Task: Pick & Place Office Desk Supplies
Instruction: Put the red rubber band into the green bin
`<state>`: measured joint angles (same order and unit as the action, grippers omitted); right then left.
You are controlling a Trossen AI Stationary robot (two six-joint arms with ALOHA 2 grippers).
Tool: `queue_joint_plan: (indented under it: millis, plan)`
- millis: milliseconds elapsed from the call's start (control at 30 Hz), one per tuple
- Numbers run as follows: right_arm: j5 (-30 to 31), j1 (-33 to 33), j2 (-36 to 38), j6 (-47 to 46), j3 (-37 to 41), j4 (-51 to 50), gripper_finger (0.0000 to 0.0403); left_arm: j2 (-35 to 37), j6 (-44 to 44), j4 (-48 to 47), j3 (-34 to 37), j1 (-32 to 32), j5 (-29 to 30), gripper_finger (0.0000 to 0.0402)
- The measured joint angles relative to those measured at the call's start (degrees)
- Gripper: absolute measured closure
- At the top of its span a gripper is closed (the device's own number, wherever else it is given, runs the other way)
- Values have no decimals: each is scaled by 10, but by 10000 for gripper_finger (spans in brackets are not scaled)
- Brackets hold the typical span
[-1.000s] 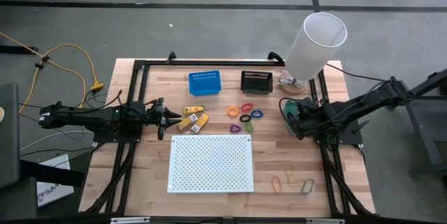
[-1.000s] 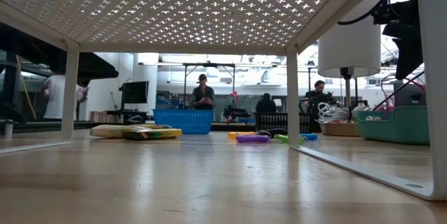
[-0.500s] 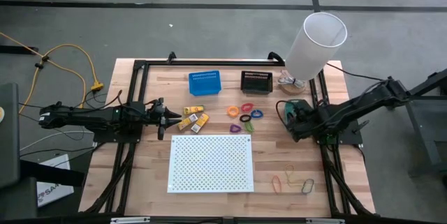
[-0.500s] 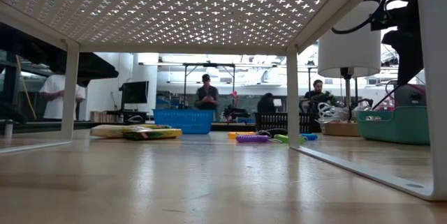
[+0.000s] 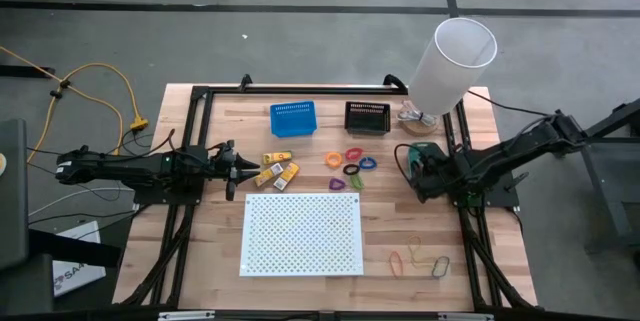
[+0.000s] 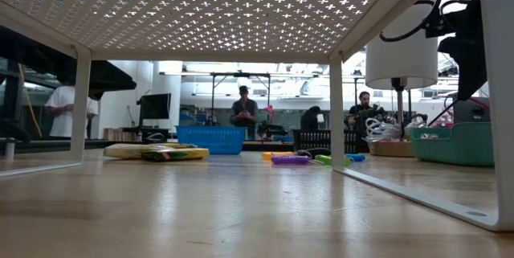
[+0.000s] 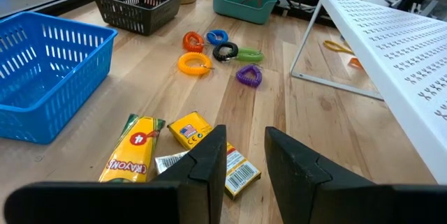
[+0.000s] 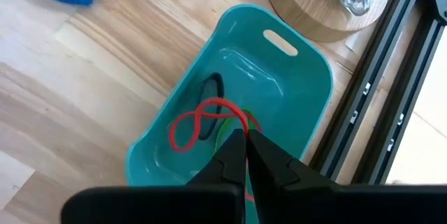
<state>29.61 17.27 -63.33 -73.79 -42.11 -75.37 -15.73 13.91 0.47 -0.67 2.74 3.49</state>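
A: Where are the supplies sitting?

B: A red rubber band [image 8: 202, 123] is hanging twisted from the right gripper over the teal bin [image 8: 293, 77], with a dark band [image 8: 211, 91] and a bit of green below it. The right gripper [image 8: 244, 144] is hanging directly over that bin, its two fingers pressed together at the tips, the red band pinched between them.

A: And the rest?

B: The crayon packets [image 7: 185, 147] are lying in a small cluster on the wood just in front of the left gripper [image 7: 244, 158], which is hovering low with its fingers narrowly apart and holding nothing. The yellow crayon box [image 7: 130, 151] is resting next to the blue basket [image 7: 49, 77], which is showing nothing inside. Farther along, the plastic coil loops [image 7: 216, 53] are sitting grouped between the packets and the bin: orange, red-orange, blue, black, green and purple.

A: Any other containers?

B: The black basket [image 5: 366, 117] is standing beside the blue one at the far edge; I cannot tell its contents. More rubber bands [image 5: 420, 257] are lying loose near the front right corner, beside the white perforated board [image 5: 302, 234]. A lamp [image 5: 450, 61] is standing on a round wooden base just behind the teal bin.
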Motion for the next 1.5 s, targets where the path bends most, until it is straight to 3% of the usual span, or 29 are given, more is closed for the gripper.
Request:
queue_joint_plan:
  millis: [633,1500]
  plan:
    - [-16,-81,0,95,56,87,400,0,0,0,0,0,0,306]
    - [-17,-84,0,96,56,99,399,0,0,0,0,0,0,306]
